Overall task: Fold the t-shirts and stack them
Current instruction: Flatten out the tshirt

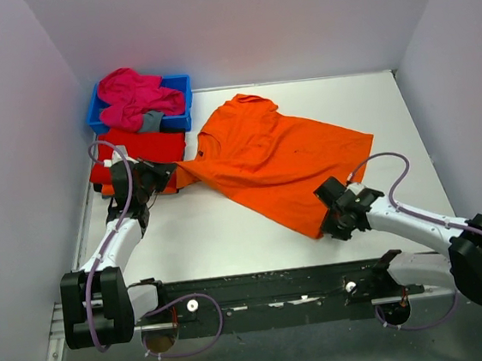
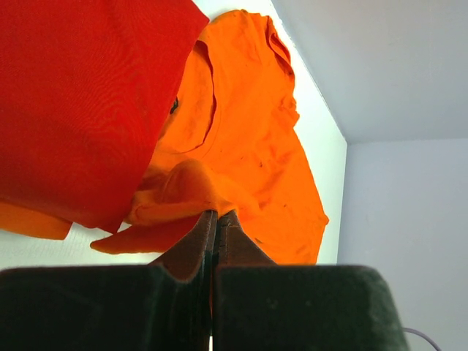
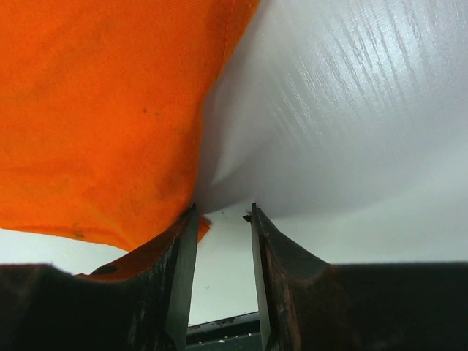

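We see the left gripper [image 2: 217, 213] pressed together on a bunched fold of the orange shirt [image 1: 281, 155], which spreads out ahead of it. The right gripper [image 3: 224, 212] has its fingers parted, the shirt's hem corner lying against one finger's outer side.

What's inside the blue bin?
A crumpled pink shirt fills the bin and spills over its rim, with a small grey cloth at the near edge. The bin's floor is covered, so anything beneath the shirt can't be seen.
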